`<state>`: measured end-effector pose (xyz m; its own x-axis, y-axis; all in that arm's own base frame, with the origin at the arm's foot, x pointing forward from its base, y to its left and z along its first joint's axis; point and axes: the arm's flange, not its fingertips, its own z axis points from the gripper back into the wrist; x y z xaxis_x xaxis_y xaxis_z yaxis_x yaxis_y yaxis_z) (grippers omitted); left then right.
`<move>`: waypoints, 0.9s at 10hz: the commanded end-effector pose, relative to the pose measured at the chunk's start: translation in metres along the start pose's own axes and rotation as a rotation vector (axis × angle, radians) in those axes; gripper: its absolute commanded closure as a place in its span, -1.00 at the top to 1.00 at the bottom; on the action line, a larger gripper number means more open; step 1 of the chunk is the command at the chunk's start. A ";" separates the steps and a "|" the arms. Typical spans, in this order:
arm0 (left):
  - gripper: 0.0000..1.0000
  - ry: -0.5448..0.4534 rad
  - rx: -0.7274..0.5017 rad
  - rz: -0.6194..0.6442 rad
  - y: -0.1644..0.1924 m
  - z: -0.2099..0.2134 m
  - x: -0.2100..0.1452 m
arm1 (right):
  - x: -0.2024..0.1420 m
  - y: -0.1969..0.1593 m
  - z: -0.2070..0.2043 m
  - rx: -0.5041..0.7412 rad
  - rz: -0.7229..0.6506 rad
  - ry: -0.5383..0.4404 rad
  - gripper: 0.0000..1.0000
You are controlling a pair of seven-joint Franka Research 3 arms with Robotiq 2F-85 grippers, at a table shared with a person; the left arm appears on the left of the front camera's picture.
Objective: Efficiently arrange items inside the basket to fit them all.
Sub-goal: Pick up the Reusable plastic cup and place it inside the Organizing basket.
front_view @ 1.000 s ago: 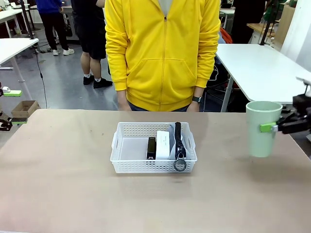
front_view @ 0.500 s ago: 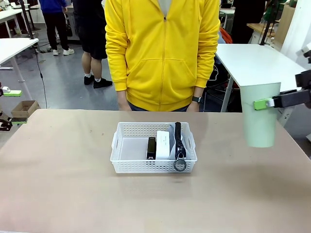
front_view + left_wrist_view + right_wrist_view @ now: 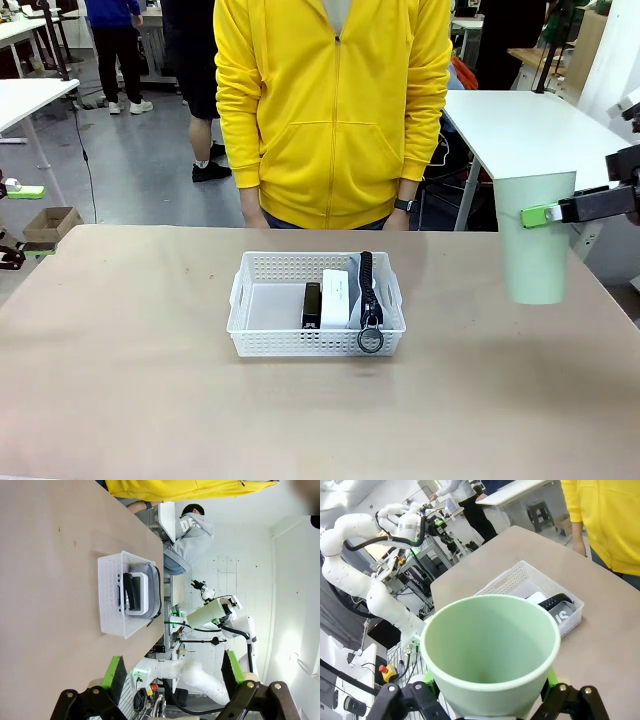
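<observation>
At the right, my right gripper (image 3: 545, 213) is shut on the pale green cup (image 3: 536, 237), holding it upright above the table. In the right wrist view the cup's open mouth (image 3: 490, 645) sits between my fingers. The white lattice basket (image 3: 300, 343) stands at the table's middle. Inside it, side by side, lie the slim black bar (image 3: 312, 303), the small white box (image 3: 336, 296) and the grey pouch (image 3: 367, 290), whose ring (image 3: 370, 340) hangs over the front wall. My left gripper (image 3: 174, 670) is open and far from the basket (image 3: 107, 605).
A person in a yellow hoodie (image 3: 335, 110) stands at the far edge behind the basket, hands down. Bare tabletop (image 3: 120, 380) lies all around the basket. The basket's left part (image 3: 272, 305) holds nothing.
The right gripper has lifted the cup off the table and shifted it slightly; over the last half second it has held still. The basket's contents have not moved.
</observation>
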<state>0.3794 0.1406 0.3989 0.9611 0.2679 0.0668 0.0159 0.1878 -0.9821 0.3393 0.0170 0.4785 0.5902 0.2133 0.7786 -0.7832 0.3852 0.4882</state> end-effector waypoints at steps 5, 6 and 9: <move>1.00 0.003 0.004 0.006 -0.002 0.000 -0.003 | 0.065 0.045 -0.114 -0.003 -0.180 0.176 0.83; 1.00 0.003 0.004 0.006 -0.002 0.000 -0.003 | 0.077 0.055 -0.153 0.014 -0.230 0.211 0.83; 1.00 0.003 0.004 0.006 -0.002 0.000 -0.003 | 0.098 0.075 -0.272 -0.193 -0.408 0.206 0.83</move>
<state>0.3795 0.1402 0.3987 0.9614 0.2671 0.0662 0.0155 0.1879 -0.9821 0.3640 0.2869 0.4905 0.8390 0.2623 0.4767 -0.5371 0.5392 0.6487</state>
